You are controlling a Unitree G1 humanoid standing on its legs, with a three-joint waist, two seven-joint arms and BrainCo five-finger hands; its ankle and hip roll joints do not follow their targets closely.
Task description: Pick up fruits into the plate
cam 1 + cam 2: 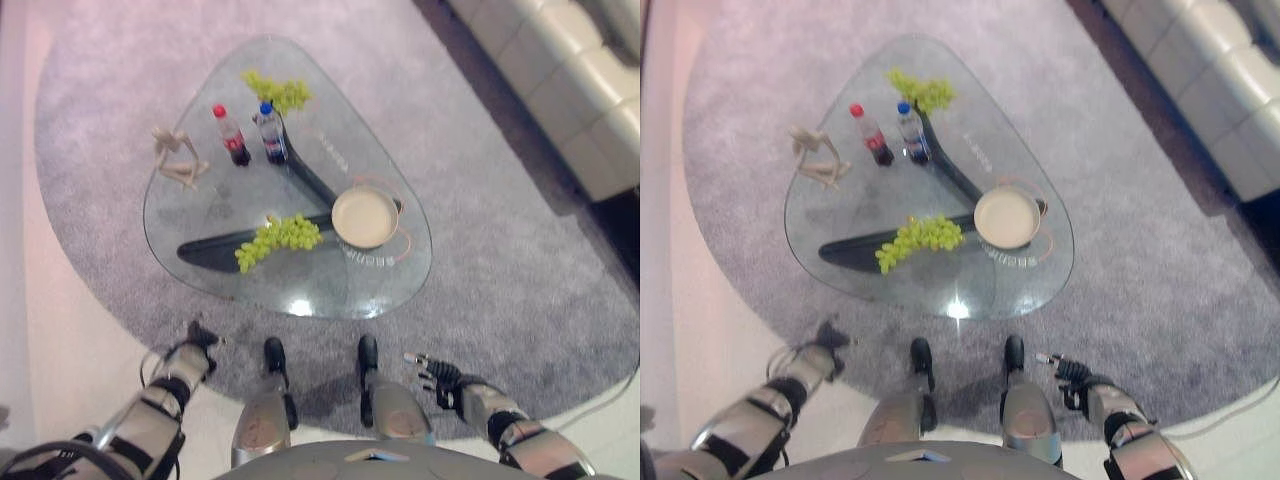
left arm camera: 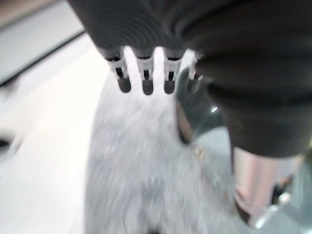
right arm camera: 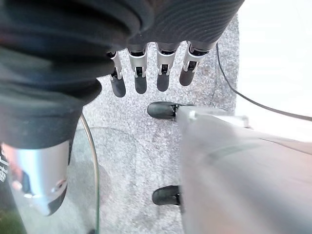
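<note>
A bunch of green grapes (image 1: 279, 240) lies on the glass table (image 1: 200, 215) near its front edge, just left of an empty cream plate (image 1: 365, 217). A second grape bunch (image 1: 278, 92) lies at the table's far end. My left hand (image 1: 193, 352) hangs low at the lower left over the carpet, its fingers (image 2: 144, 80) straight and holding nothing. My right hand (image 1: 437, 375) hangs at the lower right, well short of the table, with its fingers (image 3: 163, 73) straight and empty.
Two bottles, one red-capped (image 1: 231, 135) and one blue-capped (image 1: 271, 132), stand at the table's far middle. A wooden figurine (image 1: 178, 156) sits at its left edge. A pale sofa (image 1: 575, 80) fills the upper right. Grey carpet (image 1: 500, 290) surrounds the table.
</note>
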